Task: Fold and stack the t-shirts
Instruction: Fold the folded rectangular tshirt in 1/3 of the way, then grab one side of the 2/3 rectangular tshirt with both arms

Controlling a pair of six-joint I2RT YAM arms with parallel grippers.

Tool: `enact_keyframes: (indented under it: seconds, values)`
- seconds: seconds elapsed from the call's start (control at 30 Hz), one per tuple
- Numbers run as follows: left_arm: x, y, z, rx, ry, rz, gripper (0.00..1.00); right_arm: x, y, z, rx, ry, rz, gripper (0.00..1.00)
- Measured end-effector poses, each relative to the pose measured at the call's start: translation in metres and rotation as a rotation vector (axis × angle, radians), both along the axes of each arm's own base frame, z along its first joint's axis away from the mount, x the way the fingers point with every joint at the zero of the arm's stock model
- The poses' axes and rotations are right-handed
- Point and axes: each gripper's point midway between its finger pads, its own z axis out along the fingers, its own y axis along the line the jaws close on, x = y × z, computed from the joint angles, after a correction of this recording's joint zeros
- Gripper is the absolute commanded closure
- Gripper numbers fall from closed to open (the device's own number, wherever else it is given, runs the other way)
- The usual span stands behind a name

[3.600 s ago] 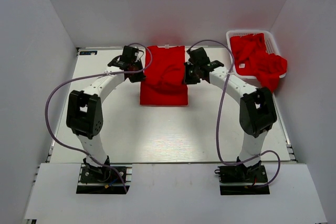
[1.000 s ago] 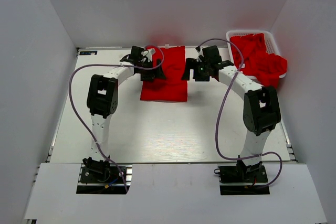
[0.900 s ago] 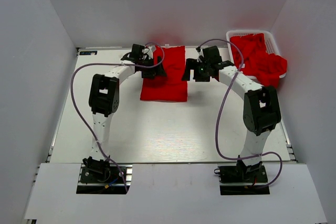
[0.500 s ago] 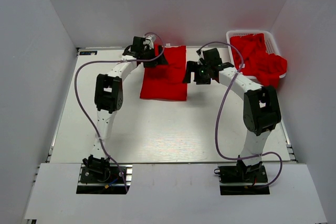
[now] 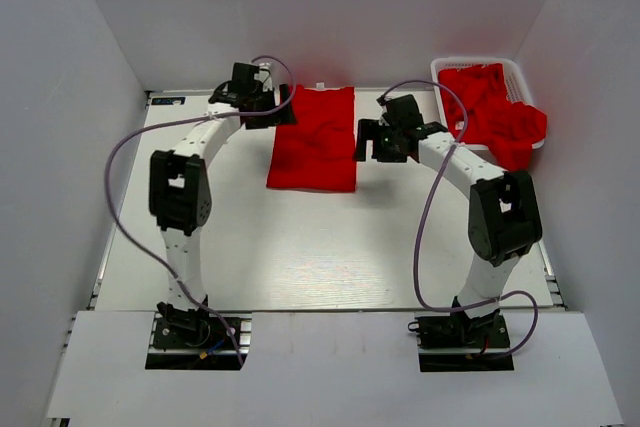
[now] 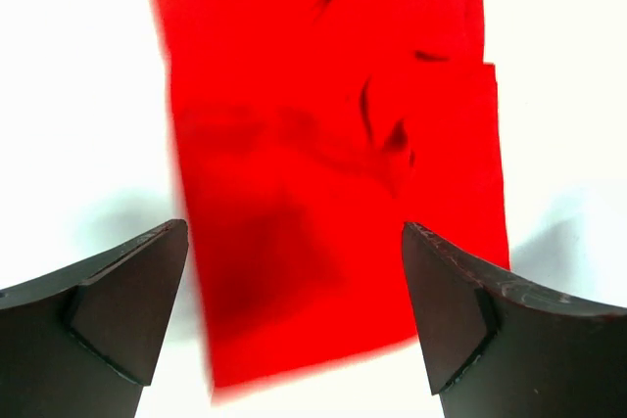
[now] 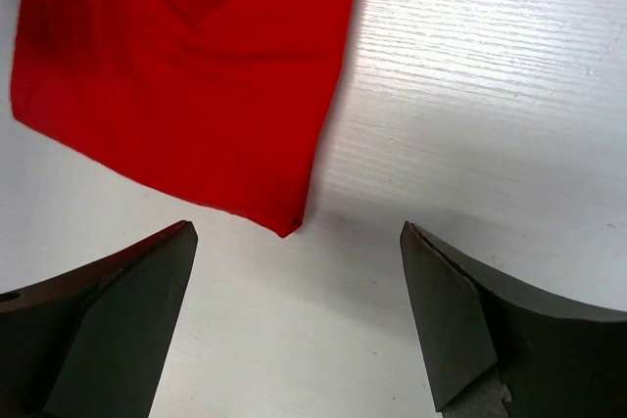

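The left end effector [image 6: 294,242] has withdrawn leftward off the folded t-shirt [image 5: 315,142].

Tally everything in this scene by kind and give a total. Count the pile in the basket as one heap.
Folded red t-shirt: 1
Heap of red t-shirts in the basket, number of shirts unclear: 1
White basket: 1
Robot arms, left and right: 2
Total: 5

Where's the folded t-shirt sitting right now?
In the top view, the folded t-shirt lies flat at the far middle of the table, between the left gripper and the right gripper, left of the white basket.
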Motion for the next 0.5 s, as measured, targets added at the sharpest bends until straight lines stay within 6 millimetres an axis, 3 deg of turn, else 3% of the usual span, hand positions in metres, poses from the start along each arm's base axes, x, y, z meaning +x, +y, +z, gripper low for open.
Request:
enact_keyframes:
  seconds: [0.1,0.2,0.3,0.5]
  values:
    - [-0.038,0.025,0.039,0.060,-0.045,0.054,0.00,-0.003,0.003,-0.004,-0.034,-0.003,-0.008,0.10]
    - [-0.073,0.044,0.056,0.094,-0.069,0.094,0.00,-0.009,0.012,-0.007,-0.059,-0.005,-0.004,0.10]
    - [-0.095,0.057,0.037,0.143,-0.026,0.122,0.00,-0.014,0.022,-0.020,-0.097,0.007,-0.002,0.10]
    - [-0.114,0.065,-0.041,0.239,0.146,0.125,0.00,-0.022,0.029,-0.062,-0.173,0.077,-0.037,0.10]
